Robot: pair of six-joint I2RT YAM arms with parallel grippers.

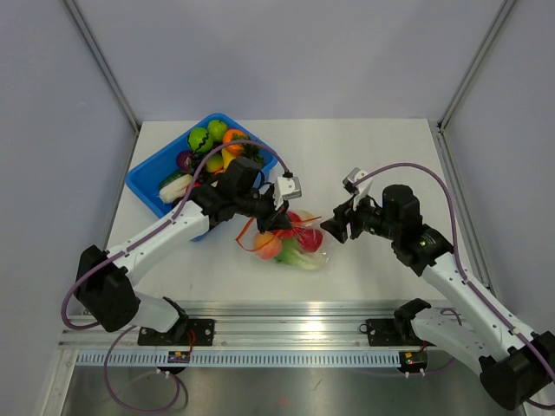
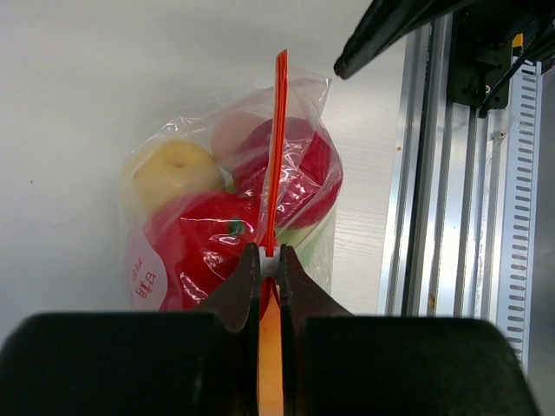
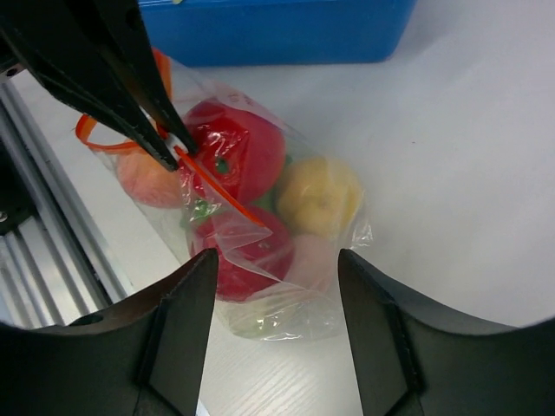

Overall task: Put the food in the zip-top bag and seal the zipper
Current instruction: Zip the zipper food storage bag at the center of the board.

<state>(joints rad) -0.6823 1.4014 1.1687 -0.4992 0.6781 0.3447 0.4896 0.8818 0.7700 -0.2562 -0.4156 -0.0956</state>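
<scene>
My left gripper (image 2: 269, 260) is clenched on the zipper (image 2: 276, 147); the strip runs straight ahead from it, toward the right gripper (image 3: 277, 260), which stands released just beside the bag (image 3: 303, 308). The bag lies on the table (image 1: 381, 173) between them, food (image 3: 321, 195) inside.

L claw (image 2: 269, 260) pinched tight, R claw (image 3: 277, 269) jaws spread, both arms stretched inward.

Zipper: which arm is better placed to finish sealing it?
Left. The left end effector is pinched on the zipper slider; the right end effector is open, holding nothing.
</scene>
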